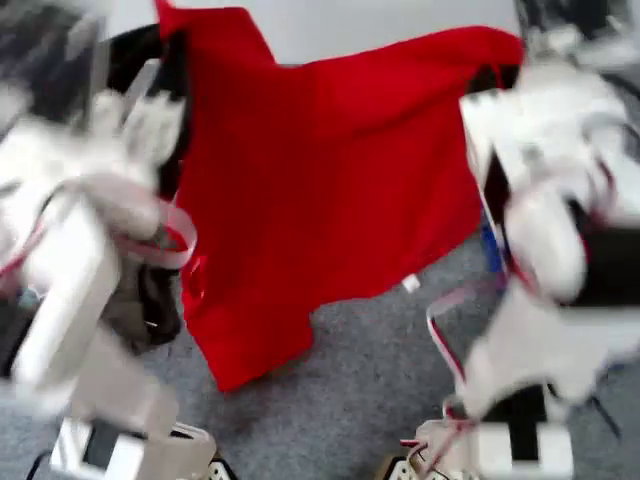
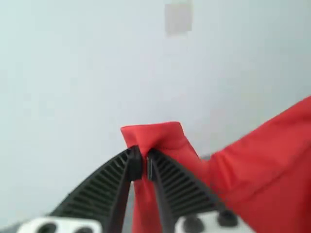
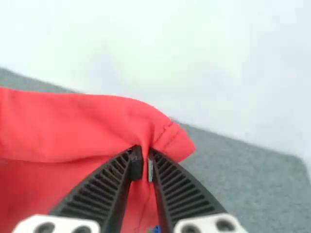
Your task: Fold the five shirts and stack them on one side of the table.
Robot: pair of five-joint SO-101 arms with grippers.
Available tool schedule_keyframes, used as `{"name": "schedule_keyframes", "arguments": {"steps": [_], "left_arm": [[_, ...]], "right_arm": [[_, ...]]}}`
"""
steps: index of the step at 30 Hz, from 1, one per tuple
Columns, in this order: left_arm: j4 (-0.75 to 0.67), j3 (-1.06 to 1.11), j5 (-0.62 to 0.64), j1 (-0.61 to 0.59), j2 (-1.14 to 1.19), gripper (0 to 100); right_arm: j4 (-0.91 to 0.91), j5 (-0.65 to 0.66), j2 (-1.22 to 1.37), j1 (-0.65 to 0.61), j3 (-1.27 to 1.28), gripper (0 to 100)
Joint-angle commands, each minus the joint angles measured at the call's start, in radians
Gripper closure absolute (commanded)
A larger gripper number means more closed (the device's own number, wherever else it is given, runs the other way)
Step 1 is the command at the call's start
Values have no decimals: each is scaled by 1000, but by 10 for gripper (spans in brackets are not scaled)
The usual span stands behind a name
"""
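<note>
A red shirt hangs spread in the air between both arms over the grey table. Its lower end droops onto the table at the front left. My left gripper is shut on a bunched corner of the red shirt, at the upper left in the high view. My right gripper is shut on another hemmed corner of the red shirt, at the upper right in the high view. A small white tag shows at the shirt's lower edge.
A pale wall stands behind the table. Dark cloth lies under the left arm at the table's left side. Arm bases and red-white cables stand along the front edge.
</note>
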Motion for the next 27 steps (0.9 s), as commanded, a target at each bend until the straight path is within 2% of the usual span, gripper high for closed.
{"name": "schedule_keyframes", "arguments": {"steps": [1, 6, 13, 21, 27], "left_arm": [[20, 31, -6, 31, -169, 987], [17, 188, -9, 26, -272, 987], [-40, 268, -58, 28, -278, 987], [-115, 461, -117, 25, -132, 987], [-336, 627, -120, -92, 44, 987]], "right_arm": [[36, 5, -243, -7, 141, 989], [21, -18, -418, -5, 275, 989], [24, -25, -433, -4, 284, 989], [22, -23, -278, -2, 285, 989], [-50, 3, -30, -1, 285, 989]]}}
